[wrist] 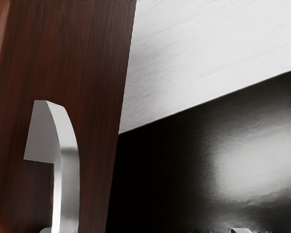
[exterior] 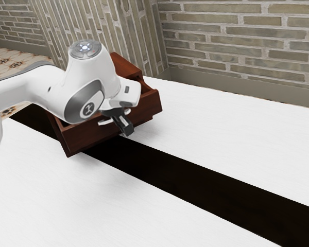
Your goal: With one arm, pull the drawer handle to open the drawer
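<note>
Brick walls; white brushed table (exterior: 237, 134) with a glossy black stripe (exterior: 195, 190). Dark woodgrain drawer (exterior: 147, 105) at the far end, half behind the arm. Curved silver handle (wrist: 65, 170) cut off. Gripper (exterior: 124, 125) at the drawer front, can't tell its grip state.

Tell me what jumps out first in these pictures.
The big white arm entering from the exterior view's left strikes first, bent over a reddish-brown wooden drawer. Next comes the wide black stripe running diagonally across the white table, from under the drawer toward the exterior view's lower right. In the wrist view, a curved silver handle stands out against the dark wood front.
</note>
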Controlling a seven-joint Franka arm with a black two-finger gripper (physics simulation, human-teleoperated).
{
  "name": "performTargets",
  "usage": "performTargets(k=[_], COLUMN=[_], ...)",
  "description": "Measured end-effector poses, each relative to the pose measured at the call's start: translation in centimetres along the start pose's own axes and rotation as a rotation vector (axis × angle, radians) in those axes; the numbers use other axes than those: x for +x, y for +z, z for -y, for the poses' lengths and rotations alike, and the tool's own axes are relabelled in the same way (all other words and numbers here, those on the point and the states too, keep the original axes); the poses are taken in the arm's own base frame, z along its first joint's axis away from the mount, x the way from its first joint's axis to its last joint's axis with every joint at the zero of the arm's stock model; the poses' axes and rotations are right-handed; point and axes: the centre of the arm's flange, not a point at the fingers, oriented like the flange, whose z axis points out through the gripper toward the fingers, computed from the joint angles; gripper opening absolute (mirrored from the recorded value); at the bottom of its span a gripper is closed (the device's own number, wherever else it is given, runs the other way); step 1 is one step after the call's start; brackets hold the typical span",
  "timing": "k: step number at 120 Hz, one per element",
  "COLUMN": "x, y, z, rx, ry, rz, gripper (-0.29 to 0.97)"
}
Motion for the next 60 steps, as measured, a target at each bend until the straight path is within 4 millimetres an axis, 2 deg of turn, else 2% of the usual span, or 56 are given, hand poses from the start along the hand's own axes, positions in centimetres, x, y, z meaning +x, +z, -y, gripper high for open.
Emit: performTargets(k=[33,60], x=[-0.3,-0.3], y=[-1.0,-1.3], z=[-2.0,-2.3], rx=[-0.009,-0.009], ry=[0.013,0.001], rz=[-0.009,-0.011], gripper=[0.42,0.39])
